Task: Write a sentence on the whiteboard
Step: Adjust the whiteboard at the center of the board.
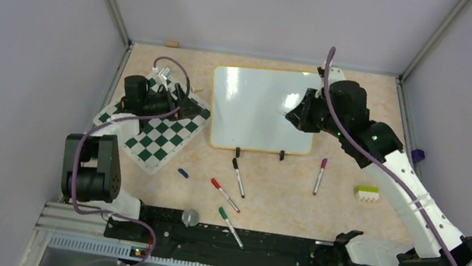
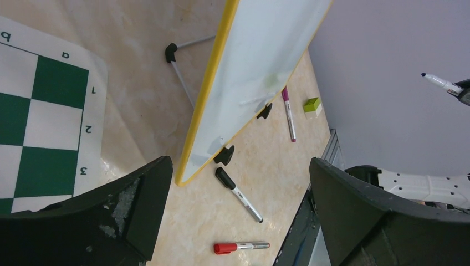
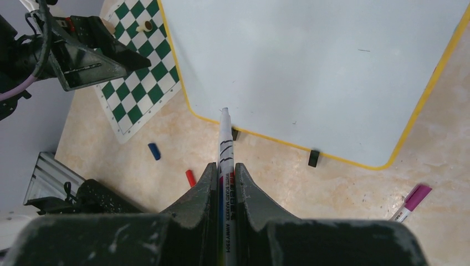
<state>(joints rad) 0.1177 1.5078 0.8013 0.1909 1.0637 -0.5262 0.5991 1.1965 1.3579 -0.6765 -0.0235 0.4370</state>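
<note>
The whiteboard (image 1: 261, 108) stands propped at a slant at the back middle of the table, with a yellow rim and two black clips on its near edge. Its white face (image 3: 310, 61) carries no sentence, only a tiny dark stroke. My right gripper (image 3: 225, 165) is shut on a whiteboard marker (image 3: 225, 144), uncapped, with its tip pointing at the board's near rim. From above, the right gripper (image 1: 290, 115) hangs over the board's right part. In the left wrist view the marker (image 2: 438, 82) stands in the air, clear of the whiteboard (image 2: 260, 50). My left gripper (image 2: 239, 160) is open and empty, over the chess mat left of the board.
A green-and-white chess mat (image 1: 156, 128) lies to the left. In front of the board lie a black marker (image 1: 238, 178), a red marker (image 1: 225, 195), a green marker (image 1: 231, 226), a purple marker (image 1: 319, 176), a blue cap (image 1: 183, 173) and a green-and-white block (image 1: 367, 193).
</note>
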